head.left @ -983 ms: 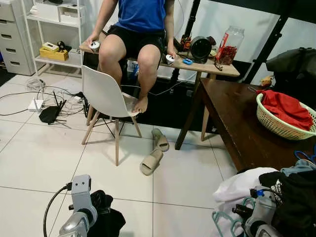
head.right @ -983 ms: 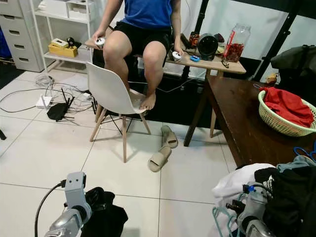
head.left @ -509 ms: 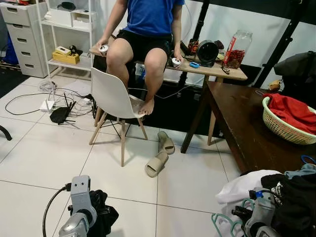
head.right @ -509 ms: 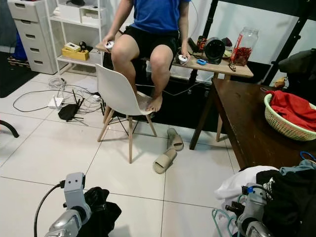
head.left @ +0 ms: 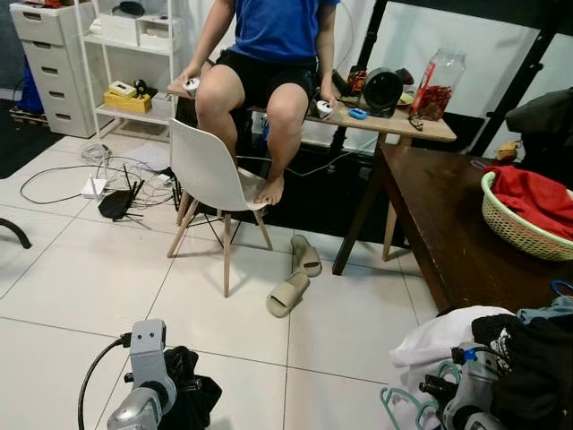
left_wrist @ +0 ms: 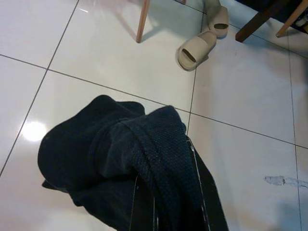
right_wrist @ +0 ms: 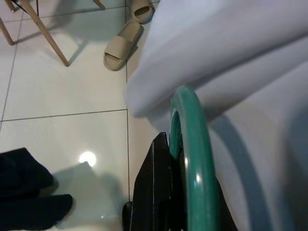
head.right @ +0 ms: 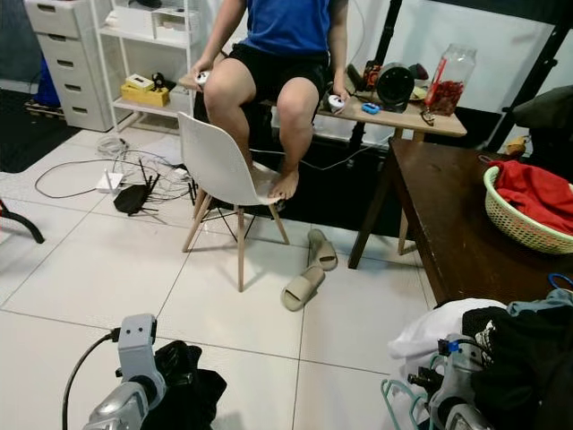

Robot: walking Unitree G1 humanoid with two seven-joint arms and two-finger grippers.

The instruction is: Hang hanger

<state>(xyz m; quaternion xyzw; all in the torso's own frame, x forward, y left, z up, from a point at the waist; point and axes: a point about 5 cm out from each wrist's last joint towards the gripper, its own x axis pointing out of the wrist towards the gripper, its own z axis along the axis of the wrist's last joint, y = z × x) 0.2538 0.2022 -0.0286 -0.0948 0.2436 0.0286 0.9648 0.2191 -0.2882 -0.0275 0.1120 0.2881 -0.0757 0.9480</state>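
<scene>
Left gripper (left_wrist: 168,211): clenched on a black garment (left_wrist: 120,163), held low over the floor (head.left: 81,287), seen in left wrist view

Right gripper (right_wrist: 180,192): clenched on the green hanger (right_wrist: 192,163); fingers seen pinching its rod in right wrist view

Hanger position: at bottom right of head views, just beside the white cloth (head.left: 439,336) that spills off the near corner of the dark wood surface (head.left: 448,233); hook end hangs toward the floor

Other things: person seated ahead w/ a bare foot on the white chair (head.left: 210,175); pair of slippers (head.left: 291,278) on the floor between chair and surface; basket (head.left: 524,228) w/ red cloth at far right edge of the surface

Risk 1: hanger could be snagged in the white cloth or dark clothes pile (head.left: 528,367) when lifted, since it lies touching them; clothes may be dragged off the surface edge

Risk 2: grip is on a thin round rod, so hanger may be twisted or slipped out during walking

Risk 3: no rail is seen to hang on; a turn is judged needed, w/ chair, slippers and floor cables (head.left: 63,175) in the path

Vs earlier frames: whole scene is shifted, more floor and the drawer unit at far left now shown, so camera is judged to have moved; both grippers kept as before, same loads
</scene>
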